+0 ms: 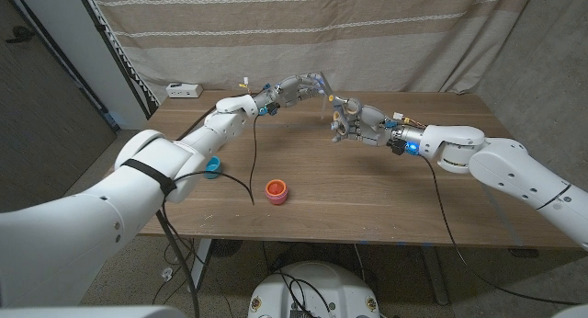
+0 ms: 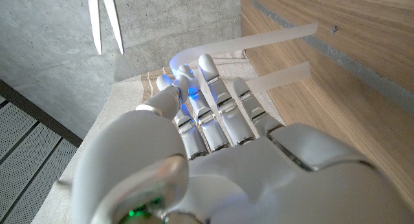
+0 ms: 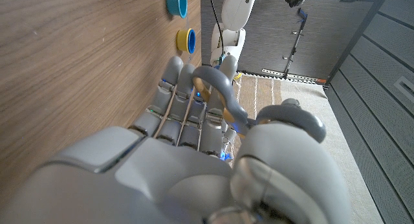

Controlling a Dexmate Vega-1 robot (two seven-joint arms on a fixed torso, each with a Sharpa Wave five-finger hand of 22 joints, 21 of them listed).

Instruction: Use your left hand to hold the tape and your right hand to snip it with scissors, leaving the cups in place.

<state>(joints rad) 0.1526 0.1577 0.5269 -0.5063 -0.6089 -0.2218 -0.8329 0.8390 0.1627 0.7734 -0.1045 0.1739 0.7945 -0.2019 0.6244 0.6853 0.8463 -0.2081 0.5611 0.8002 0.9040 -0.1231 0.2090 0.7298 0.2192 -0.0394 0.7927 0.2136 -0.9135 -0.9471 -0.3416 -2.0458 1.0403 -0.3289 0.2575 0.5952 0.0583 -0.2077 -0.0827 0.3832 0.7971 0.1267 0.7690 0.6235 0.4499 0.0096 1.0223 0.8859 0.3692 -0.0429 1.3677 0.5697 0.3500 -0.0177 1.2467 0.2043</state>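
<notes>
three cups on table: red cup, blue cup, yellow cup.

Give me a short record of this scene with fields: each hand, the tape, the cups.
left hand: raised over the far table, holds the tape at
right hand: grips the scissors at, close to the left hand
scissors: blades open beside the tape
tape: pale strip, uncut as far as visible
cups: red cup near the front; blue cup by the left arm; blue and yellow cup
</notes>
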